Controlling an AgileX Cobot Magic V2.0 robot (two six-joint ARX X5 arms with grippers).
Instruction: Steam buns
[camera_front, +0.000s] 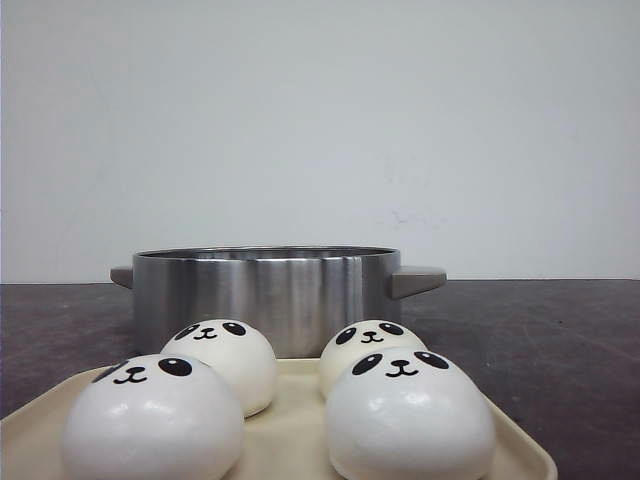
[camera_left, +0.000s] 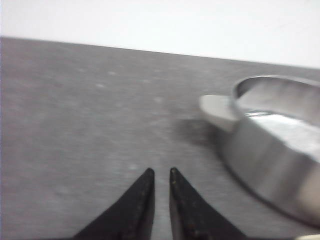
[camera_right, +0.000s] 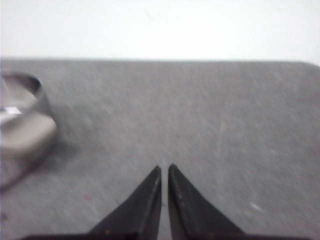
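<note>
Several glossy white panda-face buns sit on a beige tray (camera_front: 290, 425) at the front: near left bun (camera_front: 152, 420), near right bun (camera_front: 408, 415), far left bun (camera_front: 225, 358), far right bun (camera_front: 368, 348). Behind the tray stands a steel pot (camera_front: 268, 295) with grey handles. My left gripper (camera_left: 160, 171) is shut and empty above the dark table, with the pot (camera_left: 280, 145) off to one side. My right gripper (camera_right: 165, 167) is shut and empty, with the pot (camera_right: 22, 130) at the frame's edge. Neither gripper shows in the front view.
The dark grey table (camera_front: 560, 340) runs to a white wall behind. The pot's handles (camera_front: 418, 280) stick out to both sides. The tray's corner (camera_left: 307, 237) just shows in the left wrist view.
</note>
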